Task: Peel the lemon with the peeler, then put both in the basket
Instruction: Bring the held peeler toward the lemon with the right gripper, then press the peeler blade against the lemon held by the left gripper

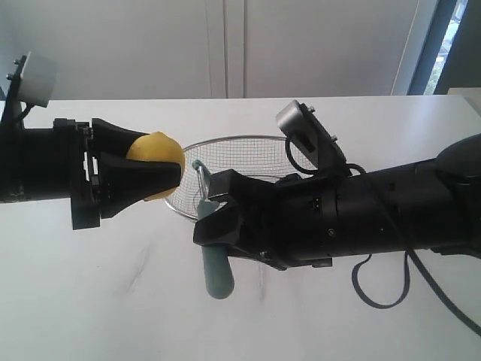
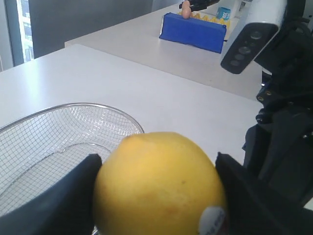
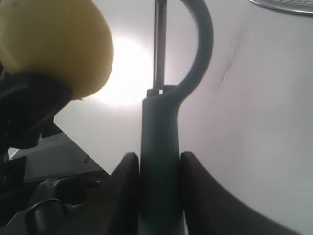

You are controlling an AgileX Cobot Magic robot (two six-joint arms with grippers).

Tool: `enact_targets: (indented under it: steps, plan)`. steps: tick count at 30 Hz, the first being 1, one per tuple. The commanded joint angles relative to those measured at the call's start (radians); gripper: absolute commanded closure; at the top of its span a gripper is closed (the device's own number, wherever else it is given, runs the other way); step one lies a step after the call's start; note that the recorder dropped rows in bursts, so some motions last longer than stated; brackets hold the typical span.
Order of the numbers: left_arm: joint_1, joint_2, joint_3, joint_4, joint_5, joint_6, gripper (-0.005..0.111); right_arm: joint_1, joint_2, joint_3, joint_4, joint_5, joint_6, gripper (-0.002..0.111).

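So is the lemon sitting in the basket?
No, the lemon is clamped in the left gripper, held up in the air rather than lying in the basket.

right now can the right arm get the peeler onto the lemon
Probably yes: the left gripper holds the lemon up with its side bare, and the peeler in the right gripper sits just beside it, nothing between.
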Motion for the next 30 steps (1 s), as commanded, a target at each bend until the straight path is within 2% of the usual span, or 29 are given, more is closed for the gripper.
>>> enact_targets:
  steps: [1, 30]
  plan:
    - [0.0, 0.0, -0.008, -0.032, 0.054, 0.162, 0.107, 0.001, -0.002, 0.002, 0.026, 0.038, -0.014, 0.108]
    - [0.0, 0.0, -0.008, -0.032, 0.074, 0.162, 0.107, 0.001, 0.056, 0.002, 0.03, 0.071, -0.012, 0.108]
